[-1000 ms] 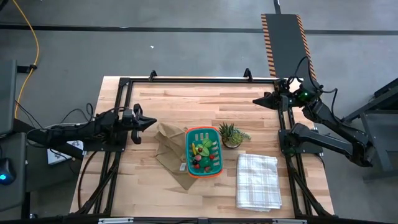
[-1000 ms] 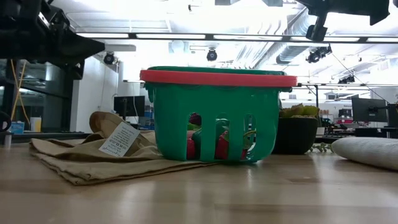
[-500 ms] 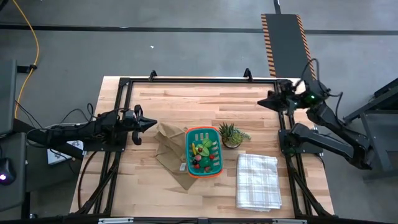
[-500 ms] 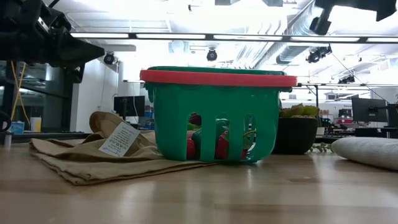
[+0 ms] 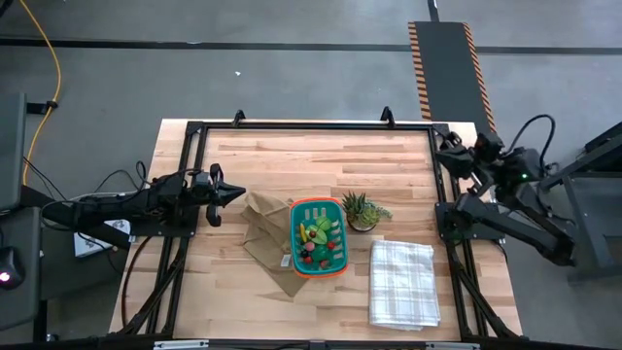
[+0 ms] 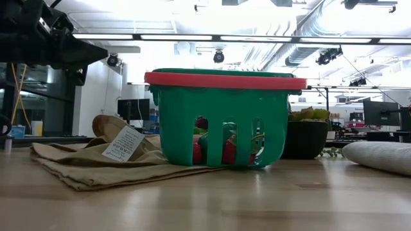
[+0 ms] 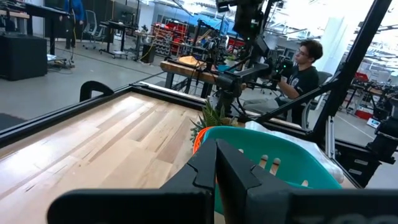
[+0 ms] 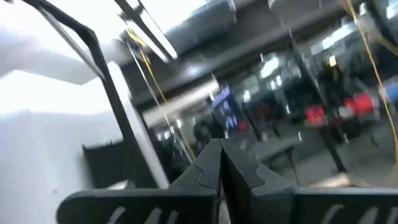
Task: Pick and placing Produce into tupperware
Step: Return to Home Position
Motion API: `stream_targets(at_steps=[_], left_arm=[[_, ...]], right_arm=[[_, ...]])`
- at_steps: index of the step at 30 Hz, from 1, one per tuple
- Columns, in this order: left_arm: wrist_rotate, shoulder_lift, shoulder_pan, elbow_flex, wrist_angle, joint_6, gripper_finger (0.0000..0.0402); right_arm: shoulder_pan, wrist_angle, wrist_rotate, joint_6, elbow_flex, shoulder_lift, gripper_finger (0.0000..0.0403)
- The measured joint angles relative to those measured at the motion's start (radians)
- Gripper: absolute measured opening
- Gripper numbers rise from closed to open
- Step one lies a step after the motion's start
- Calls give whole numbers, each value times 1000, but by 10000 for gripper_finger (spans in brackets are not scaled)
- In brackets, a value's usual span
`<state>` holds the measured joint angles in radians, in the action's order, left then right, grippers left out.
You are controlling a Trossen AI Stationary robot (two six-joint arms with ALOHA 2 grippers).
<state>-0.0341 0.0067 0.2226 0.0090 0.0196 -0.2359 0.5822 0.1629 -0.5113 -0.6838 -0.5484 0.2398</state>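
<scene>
Over the table (image 5: 311, 160), top view: the left gripper (image 5: 231, 193) sits at the left edge, tips together and empty, pointing at the paper bag (image 5: 264, 228) just beside it. The right gripper (image 5: 449, 156) is at the far right edge by the frame post (image 5: 439, 185), well apart from everything, also empty. The basket (image 5: 318, 236) stands mid-table with the produce (image 5: 315, 243) inside it, between the bag and the potted plant (image 5: 359, 211). The cloth (image 5: 401, 282) lies toward the front right.

Risk, my read: a low sweep by the left arm would catch the bag. The bag meets the basket, so the basket could slide or tip and spill. For the right arm the risk is snagging the frame post or its own cables (image 5: 533, 131), since it is packed close to both.

Table-level view: the basket (image 6: 225, 119) is upright, with red and green produce (image 6: 230, 153) showing through the slots and none out on the table. The bag (image 6: 83, 163) runs up to the basket's base; touching or tucked under, cannot tell. No gripper reaches down to it.

Left wrist view: fingers (image 7: 204, 169) are pressed together. The basket (image 7: 273, 155) is straight ahead and close, the plant (image 7: 210, 118) behind it, and a person (image 7: 305, 62) is seated beyond the table. A forward drift would hit the rim.

Right wrist view: fingers (image 8: 208, 168) are together, aimed off into the room. No basket in sight.
</scene>
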Motion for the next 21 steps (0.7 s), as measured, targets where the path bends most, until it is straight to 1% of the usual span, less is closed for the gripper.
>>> stream_targets(at_steps=[2, 4, 7, 10, 13, 18, 21], left_arm=[[0, 0, 0, 0, 0, 0, 1], [0, 0, 0, 0, 0, 0, 1], [0, 0, 0, 0, 0, 0, 1], [0, 0, 0, 0, 0, 0, 1], [0, 0, 0, 0, 0, 0, 1], [0, 0, 0, 0, 0, 0, 1], [0, 0, 0, 0, 0, 0, 1]], right_arm=[[-29, 130, 45, -4, 61, 0, 0], [-58, 252, 64, -32, 136, 1, 0], [-97, 350, 91, -75, 220, 1, 0], [-132, 331, 125, -70, 249, 1, 0], [-173, 228, 172, -24, 253, 1, 0], [-271, 149, 327, 86, 253, 6, 0], [-345, 119, 394, 139, 253, 22, 0]])
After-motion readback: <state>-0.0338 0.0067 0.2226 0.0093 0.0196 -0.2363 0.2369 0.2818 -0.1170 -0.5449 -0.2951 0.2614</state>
